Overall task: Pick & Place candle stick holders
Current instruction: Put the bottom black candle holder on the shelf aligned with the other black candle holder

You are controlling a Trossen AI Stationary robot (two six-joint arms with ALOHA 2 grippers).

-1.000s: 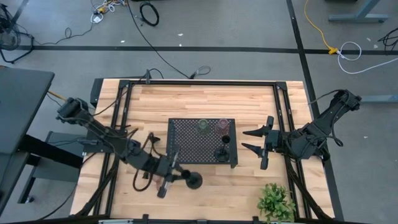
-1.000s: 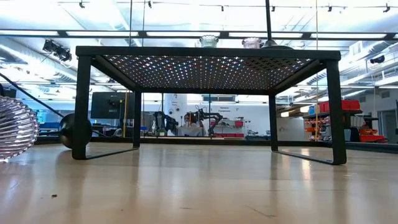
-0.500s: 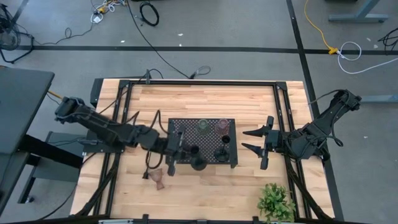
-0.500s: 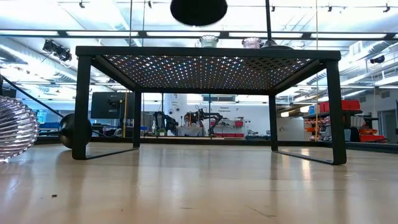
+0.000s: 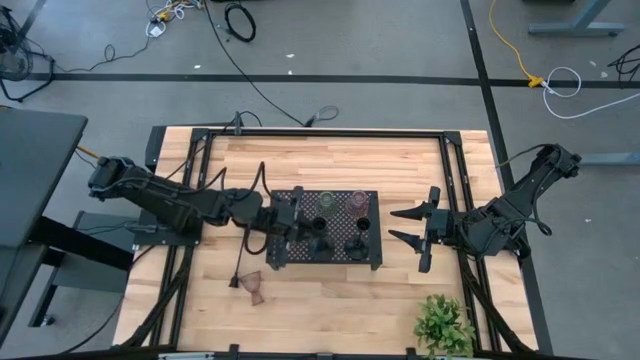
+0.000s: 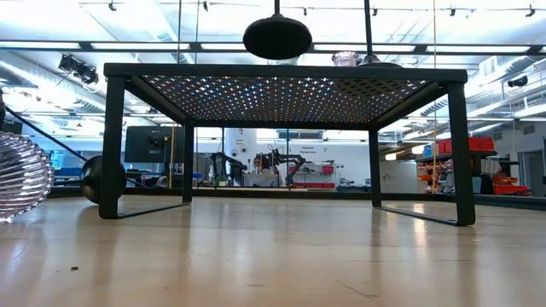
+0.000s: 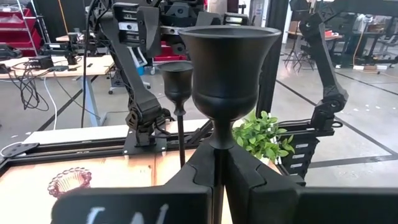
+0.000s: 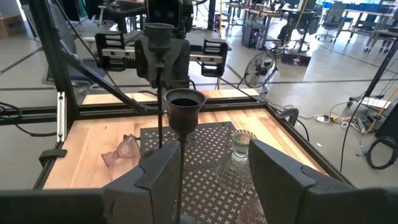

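Left claw (image 5: 292, 228) clamped on black candle holder (image 6: 277, 36) stem – holder hangs over tray (image 5: 290, 205), near its middle. Right claw (image 5: 408, 227) waits right of tray, fingers apart.

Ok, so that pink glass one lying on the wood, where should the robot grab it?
Probably at its narrow waist, coming down from above. The pink glass holder lies on its side on the table, so its wide ends could roll or slip; fingers across the waist sit between them. The left gripper is nearest but holds a black holder.
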